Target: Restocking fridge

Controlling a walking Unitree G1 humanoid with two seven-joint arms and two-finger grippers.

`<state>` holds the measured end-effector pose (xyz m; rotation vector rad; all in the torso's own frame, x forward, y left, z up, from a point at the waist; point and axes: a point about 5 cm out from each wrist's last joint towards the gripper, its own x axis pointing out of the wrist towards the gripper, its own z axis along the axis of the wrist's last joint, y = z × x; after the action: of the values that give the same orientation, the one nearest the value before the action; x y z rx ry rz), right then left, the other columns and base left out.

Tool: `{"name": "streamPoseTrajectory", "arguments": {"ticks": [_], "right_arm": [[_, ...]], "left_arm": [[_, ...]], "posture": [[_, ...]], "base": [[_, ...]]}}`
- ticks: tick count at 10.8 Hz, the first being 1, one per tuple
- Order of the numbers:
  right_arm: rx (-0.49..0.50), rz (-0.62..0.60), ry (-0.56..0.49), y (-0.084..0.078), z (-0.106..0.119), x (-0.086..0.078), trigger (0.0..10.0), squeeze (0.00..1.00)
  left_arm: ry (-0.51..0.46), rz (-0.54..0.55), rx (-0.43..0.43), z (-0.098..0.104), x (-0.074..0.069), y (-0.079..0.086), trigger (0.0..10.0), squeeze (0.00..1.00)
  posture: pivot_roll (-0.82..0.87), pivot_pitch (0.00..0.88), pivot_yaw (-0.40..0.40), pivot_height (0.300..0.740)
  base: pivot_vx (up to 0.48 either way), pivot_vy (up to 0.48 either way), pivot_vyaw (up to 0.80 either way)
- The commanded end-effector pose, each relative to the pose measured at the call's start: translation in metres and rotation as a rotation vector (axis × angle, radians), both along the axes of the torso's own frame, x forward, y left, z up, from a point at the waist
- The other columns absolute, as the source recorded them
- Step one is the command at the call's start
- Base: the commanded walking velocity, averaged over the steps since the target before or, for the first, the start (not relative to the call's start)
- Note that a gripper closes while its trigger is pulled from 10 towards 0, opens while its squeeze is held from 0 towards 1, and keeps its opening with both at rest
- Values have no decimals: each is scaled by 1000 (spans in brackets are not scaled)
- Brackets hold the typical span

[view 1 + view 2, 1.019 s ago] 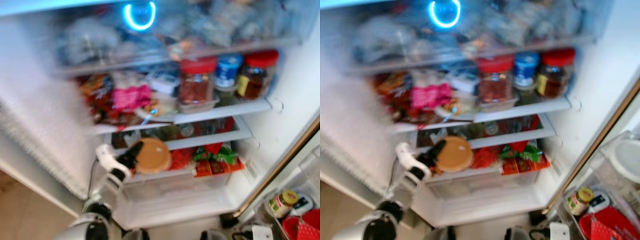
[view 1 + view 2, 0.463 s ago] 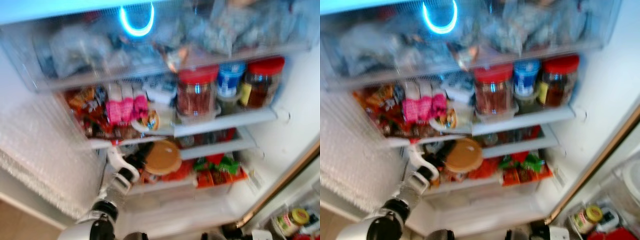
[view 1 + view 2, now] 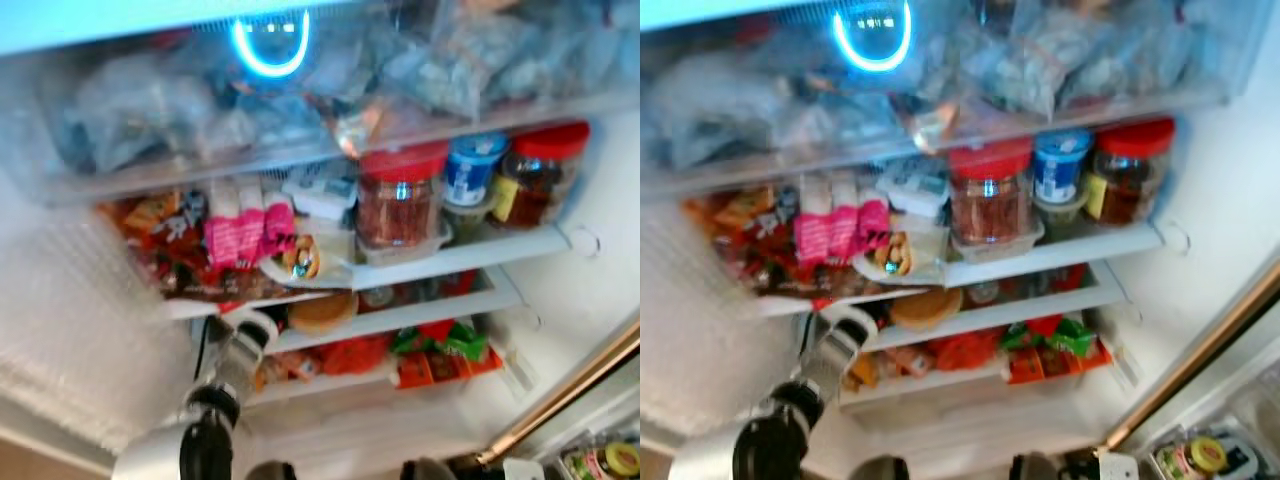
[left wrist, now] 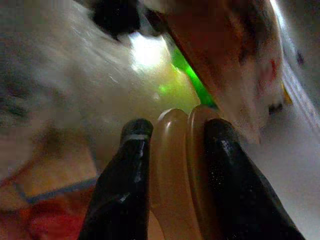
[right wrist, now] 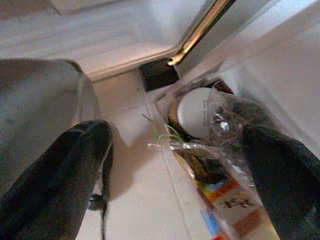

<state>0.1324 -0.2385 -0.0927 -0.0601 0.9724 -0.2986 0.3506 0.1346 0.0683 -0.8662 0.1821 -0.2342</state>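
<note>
White plastic lines the open fridge [image 3: 590, 300], its shelves stepped one above another and packed full. At the top, a frosted clear drawer [image 3: 300, 110] holds crumpled translucent bags, with a glowing blue ring light [image 3: 270, 45] above it. On the shelf below stand two glass jars with red lids [image 3: 400, 195] and a blue-lidded tub [image 3: 470, 170] between them; to their left lie pink packets [image 3: 240, 230] and glossy snack bags. Lower shelves carry red and green pouches [image 3: 440, 345].

The left tool [image 4: 172, 145] reaches into the narrow shelf under the pink packets, its two black fingers [image 4: 127, 180] pinching a round tan container [image 3: 925, 305] by its smooth, ribbed plastic edge. The container rests partly inside that shelf, just past the arm's white wrist. Beyond the fingers, blurred wrapping and a green glow show.

The right tool [image 5: 180, 165] hangs low with its fingers spread wide apart, over a pale tiled floor [image 5: 135, 200]. Beneath it sits a clear bin [image 5: 210, 145] holding a white round lid, crinkled plastic wrap and a printed packet. The door's brass-coloured trim [image 3: 570, 390] runs diagonally at the lower right.
</note>
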Motion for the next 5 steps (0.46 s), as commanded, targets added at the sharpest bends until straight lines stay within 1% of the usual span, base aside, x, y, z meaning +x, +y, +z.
{"name": "streamPoseTrajectory", "arguments": {"ticks": [1,2,5], "right_arm": [[-11,0,-12,-4,2,3,10000,0],[-11,0,-12,-4,2,3,10000,0],[-11,5,-13,-5,2,3,10000,0]], "left_arm": [[52,46,-16,-10,-5,14,10000,0],[68,57,-32,-10,-5,13,10000,0],[110,164,-91,-4,2,15,10000,0]], "posture": [[-26,47,49,641],[-30,49,49,641],[-32,48,45,641]], "base": [[0,0,0],[0,0,0],[0,0,0]]}}
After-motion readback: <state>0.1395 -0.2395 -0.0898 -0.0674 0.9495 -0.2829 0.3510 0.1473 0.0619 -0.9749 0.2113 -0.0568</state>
